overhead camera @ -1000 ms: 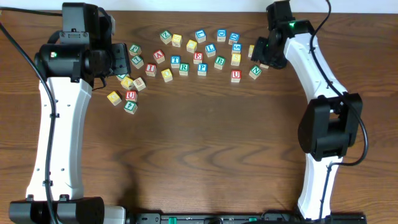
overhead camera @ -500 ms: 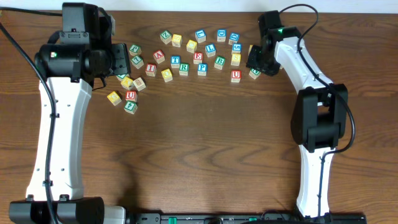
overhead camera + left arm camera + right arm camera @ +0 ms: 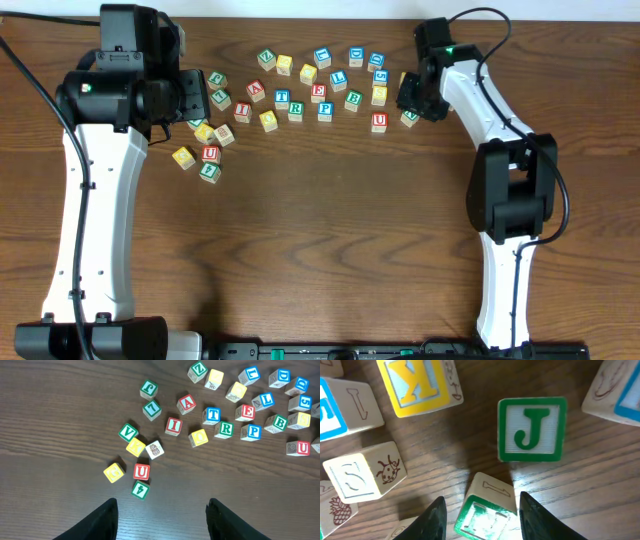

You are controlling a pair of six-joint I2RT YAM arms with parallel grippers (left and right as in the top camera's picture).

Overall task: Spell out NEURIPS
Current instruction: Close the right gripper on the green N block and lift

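Lettered wooden blocks lie scattered across the far half of the table. The overhead view shows a red E (image 3: 318, 92), a red U (image 3: 379, 121), a green R (image 3: 295, 108), a red I (image 3: 242, 111), a blue P (image 3: 325, 110) and a blue 5 (image 3: 380, 76). My right gripper (image 3: 411, 108) is low over the green N block (image 3: 410, 118). In the right wrist view its fingers (image 3: 482, 522) straddle this green block (image 3: 485, 512) with narrow gaps on both sides. My left gripper (image 3: 162, 520) is open and empty, high above the left cluster.
A green J block (image 3: 532, 430), a yellow K block (image 3: 417, 382) and an S block with a ladybird (image 3: 362, 477) lie close around the right gripper. A second red U (image 3: 141, 471) sits in the left cluster. Bare wood (image 3: 330, 230) fills the near half.
The right arm moved down onto the green N block, then slowed in the last half second. The left arm has not moved.
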